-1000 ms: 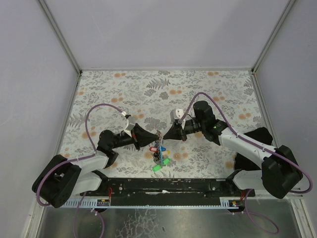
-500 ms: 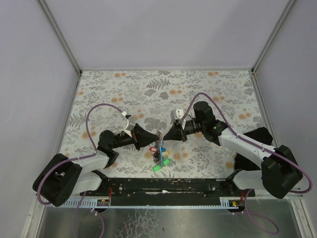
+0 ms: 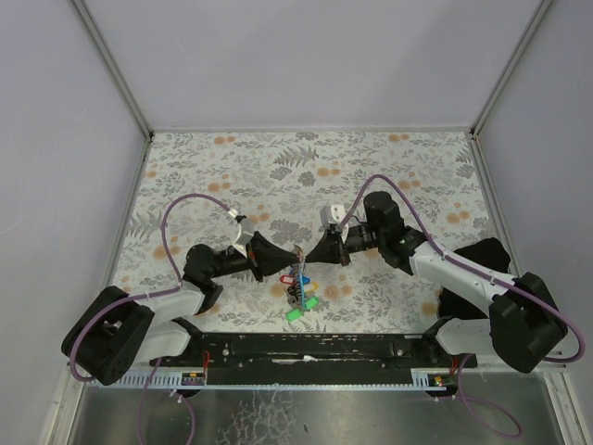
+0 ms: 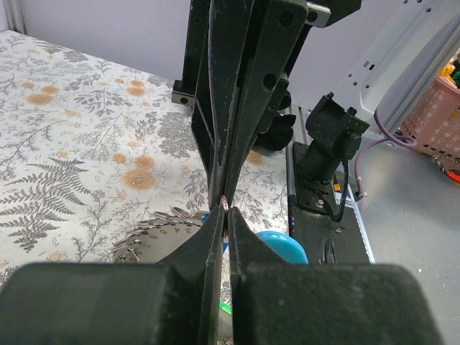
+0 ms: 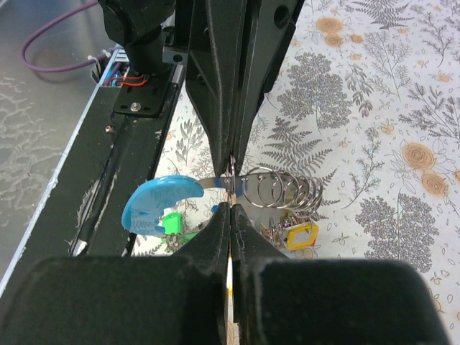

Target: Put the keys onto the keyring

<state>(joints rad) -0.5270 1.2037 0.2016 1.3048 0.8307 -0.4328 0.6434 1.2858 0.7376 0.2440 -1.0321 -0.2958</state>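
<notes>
Keyring (image 5: 277,188): near-centre of table (image 3: 232,158), pinched between left gripper (image 3: 293,253) and right gripper (image 3: 307,255), tips meeting. Both jaws fully closed on its metal. Keys (image 3: 298,295) bunched at its near side. Handling: hold firm, pry coil slowly, no twisting.

Counter (image 3: 389,167) surfaced in grey fern and orange flower print, black mounting rail (image 3: 315,348) along its near edge; bunch of keys (image 3: 298,295) near centre front, contact with the surface not determinable
</notes>
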